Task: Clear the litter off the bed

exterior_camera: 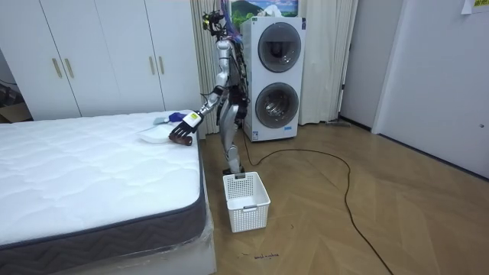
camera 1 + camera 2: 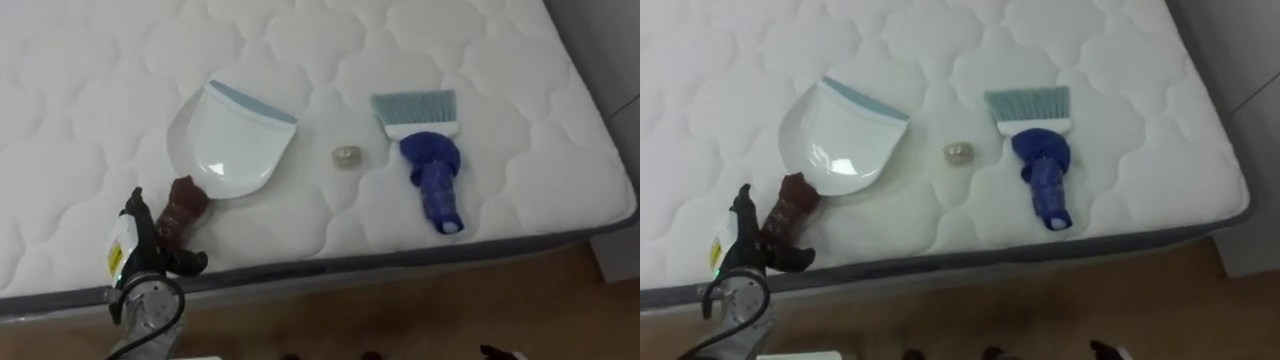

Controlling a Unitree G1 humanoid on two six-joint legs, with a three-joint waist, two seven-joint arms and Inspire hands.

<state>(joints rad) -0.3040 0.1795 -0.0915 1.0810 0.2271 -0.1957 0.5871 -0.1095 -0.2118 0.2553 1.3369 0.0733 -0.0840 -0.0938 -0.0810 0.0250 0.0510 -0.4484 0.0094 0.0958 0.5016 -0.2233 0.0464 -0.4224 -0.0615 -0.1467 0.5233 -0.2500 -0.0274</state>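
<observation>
My left hand [image 2: 150, 255] is at the near edge of the white quilted bed [image 2: 90, 100], fingers open beside the dark red-brown handle [image 2: 182, 208] of the white plastic dustpan with a pale blue lip [image 2: 228, 140]. The pan lies flat, its lip turned away from me. Beside it, apart from the lip, sits the small pale scrap of litter [image 2: 346, 157] I judge I must collect. Just beyond lies the blue hand brush with light teal bristles [image 2: 430, 160], its handle pointing toward me, handy for a right-hand grasp.
</observation>
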